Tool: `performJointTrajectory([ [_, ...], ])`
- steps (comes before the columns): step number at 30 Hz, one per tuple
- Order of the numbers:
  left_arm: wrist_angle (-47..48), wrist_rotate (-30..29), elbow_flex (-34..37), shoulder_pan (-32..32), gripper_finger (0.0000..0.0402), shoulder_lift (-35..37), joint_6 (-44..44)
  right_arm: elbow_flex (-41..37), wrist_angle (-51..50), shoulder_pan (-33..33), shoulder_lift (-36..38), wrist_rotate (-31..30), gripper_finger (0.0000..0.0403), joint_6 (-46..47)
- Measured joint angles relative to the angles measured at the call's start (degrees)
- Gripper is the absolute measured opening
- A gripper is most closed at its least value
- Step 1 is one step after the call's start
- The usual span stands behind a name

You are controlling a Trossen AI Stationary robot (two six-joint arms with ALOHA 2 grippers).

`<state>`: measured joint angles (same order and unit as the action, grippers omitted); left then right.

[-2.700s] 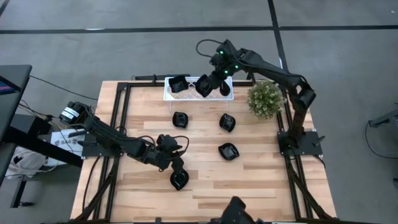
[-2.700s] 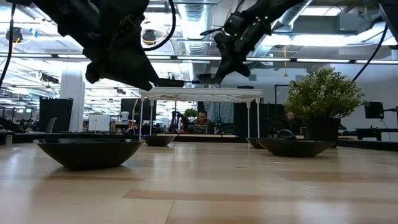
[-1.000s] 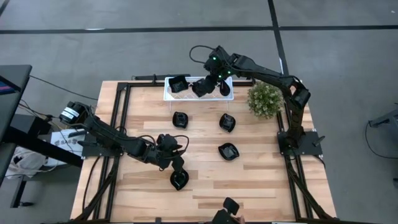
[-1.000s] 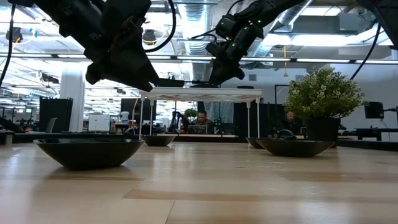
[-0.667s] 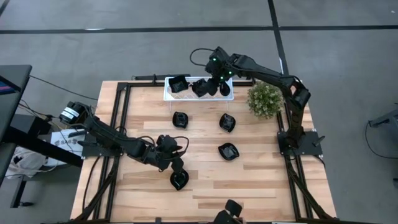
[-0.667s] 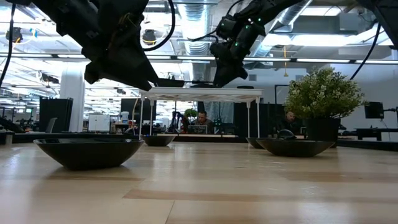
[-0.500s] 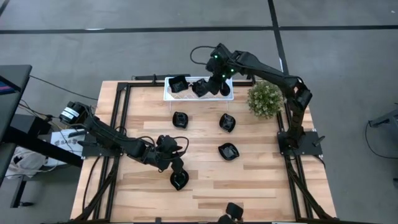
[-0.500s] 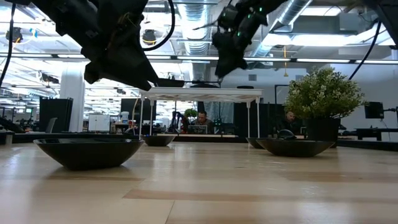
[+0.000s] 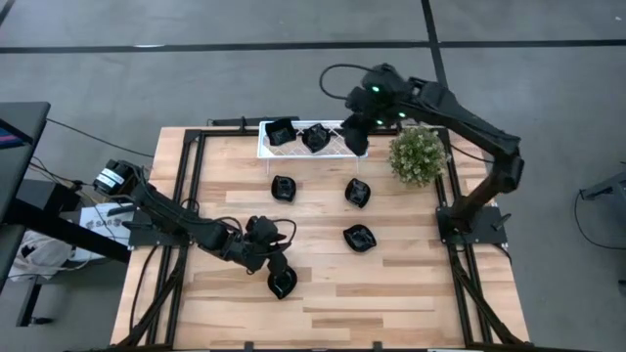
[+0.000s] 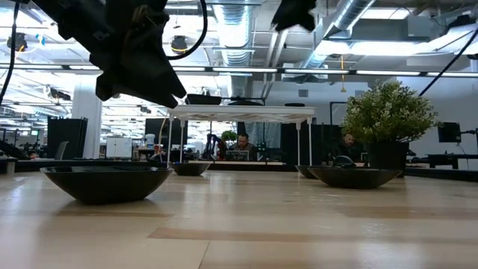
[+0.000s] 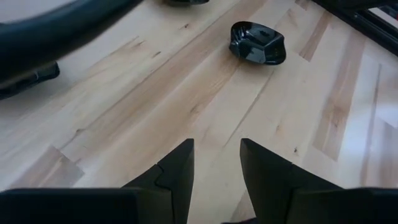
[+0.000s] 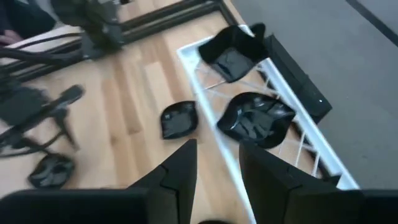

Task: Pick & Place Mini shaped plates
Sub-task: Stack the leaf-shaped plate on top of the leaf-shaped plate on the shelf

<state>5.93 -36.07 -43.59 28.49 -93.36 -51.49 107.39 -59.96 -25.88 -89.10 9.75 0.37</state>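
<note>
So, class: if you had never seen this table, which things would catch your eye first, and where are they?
First, the glossy black mini shaped plates scattered over the pale wooden table, with three more on the white lattice tray at the far edge. Next, the green potted plant beside that tray. The right pincer hangs open over the tray's plant end; the left pincer is open above the nearest plate.

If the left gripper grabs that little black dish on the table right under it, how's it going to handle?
The mini shaped plate looks glossy, so it may slip between the left gripper's open fingers. In the low view its shallow bowl has a thin raised rim, probably rigid and best pinched there. It sits low and wide, so it should slide rather than tip if nudged.
</note>
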Motion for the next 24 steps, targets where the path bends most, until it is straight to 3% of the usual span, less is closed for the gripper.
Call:
performJointTrajectory([
  [4, 0.0, 0.0, 0.0, 0.86, 0.0131, 0.0, -1.91, 0.0, -4.86, 4.76, 3.96, -6.54, 0.0115, 3.07],
  [10, -0.07, -0.07, 0.32, 1.99, 0.0131, 0.0, -5.08, -0.04, -12.15, 14.48, 9.0, -23.7, 0.0115, 10.93],
  [14, -0.46, -0.13, 1.22, 2.7, 0.0131, 0.0, -7.81, -1.64, -16.03, 21.79, 12.72, -27.55, 0.0115, 15.88],
  [19, -1.63, -0.14, 2.92, 3.86, 0.0131, -0.02, -11.46, -12.67, -13.56, 32.09, 19.87, -27.72, 0.0115, 23.22],
  [24, -2.71, -0.14, 3.91, 4.94, 0.0131, -0.02, -15.01, -32.16, -0.01, 42.45, 27.65, -35.29, 0.0115, 34.27],
])
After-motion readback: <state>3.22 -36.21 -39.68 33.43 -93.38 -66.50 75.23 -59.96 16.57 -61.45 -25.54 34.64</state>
